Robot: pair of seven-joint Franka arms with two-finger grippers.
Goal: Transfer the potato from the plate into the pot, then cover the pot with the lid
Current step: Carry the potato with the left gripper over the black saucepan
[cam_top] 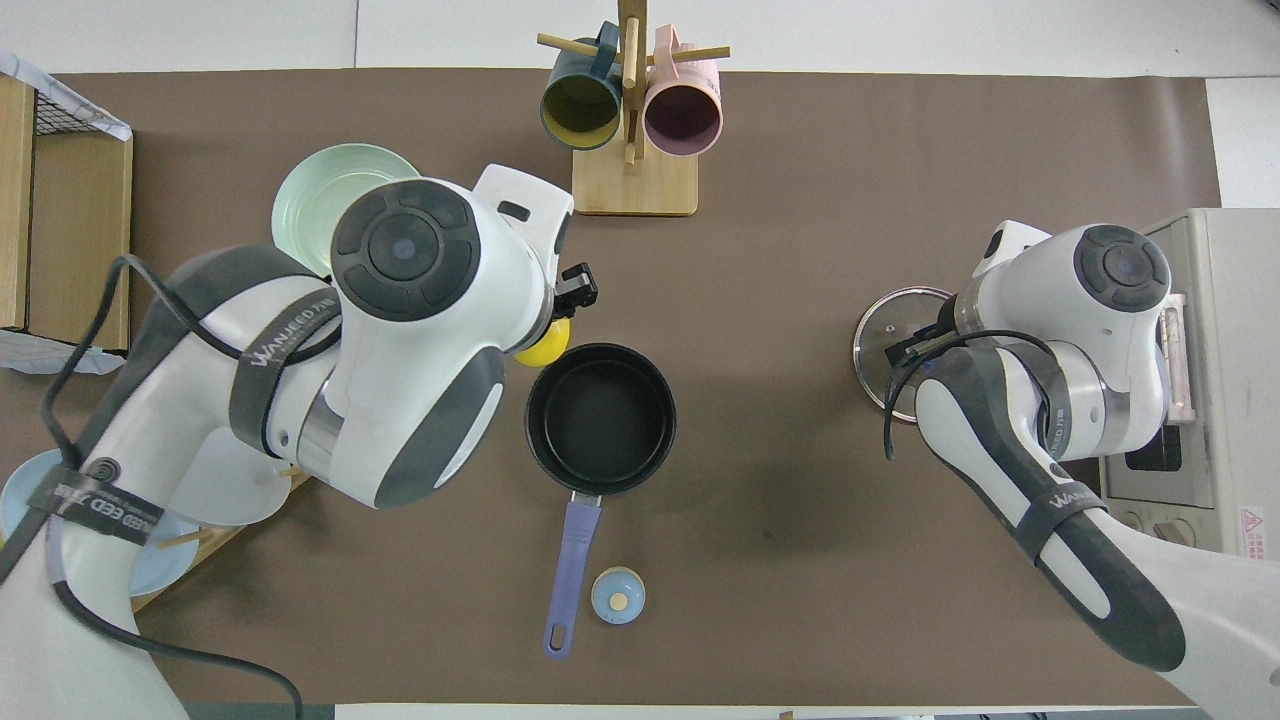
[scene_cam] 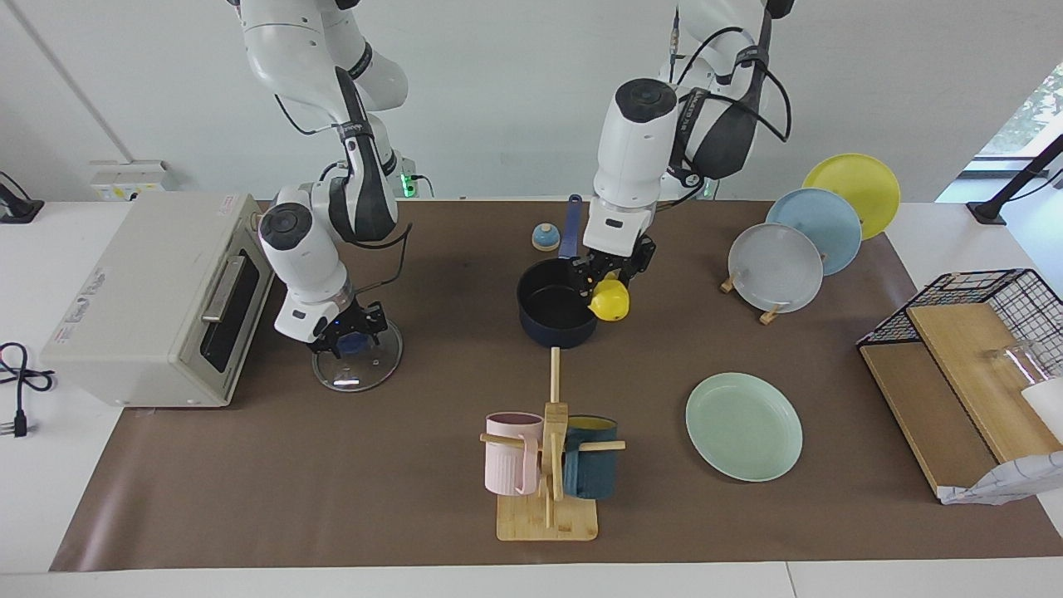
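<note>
The yellow potato [scene_cam: 609, 301] hangs clamped between the fingers of the left gripper [scene_cam: 604, 282], which holds it in the air over the rim of the dark blue pot [scene_cam: 555, 314] on the side toward the left arm's end of the table. In the overhead view only a sliver of the potato [cam_top: 545, 345] shows under the arm's wrist, just beside the pot's rim [cam_top: 600, 418]. The pot stands directly beneath and beside this gripper, its black inside bare and its long blue handle [cam_top: 572, 578] pointing toward the robots. A small blue-topped bell [scene_cam: 546, 237] sits close to that handle, nearer to the robots than the pot. The pale mint-green plate [scene_cam: 743, 425] lies well away from the left gripper, farther from the robots and toward the left arm's end, with nothing on it. The right gripper [scene_cam: 347, 336] is down on the glass lid [scene_cam: 359, 359], its fingers set around the blue knob at the lid's middle, though whether they grip it already cannot be told; the lid lies flat on the brown mat. Just beside this gripper, toward the right arm's end, stands a beige toaster oven [scene_cam: 154, 301]. A wooden mug rack [scene_cam: 548, 465] with a pink mug [scene_cam: 513, 453] and a dark blue mug [scene_cam: 591, 469] stands farther from the robots than the pot.
</note>
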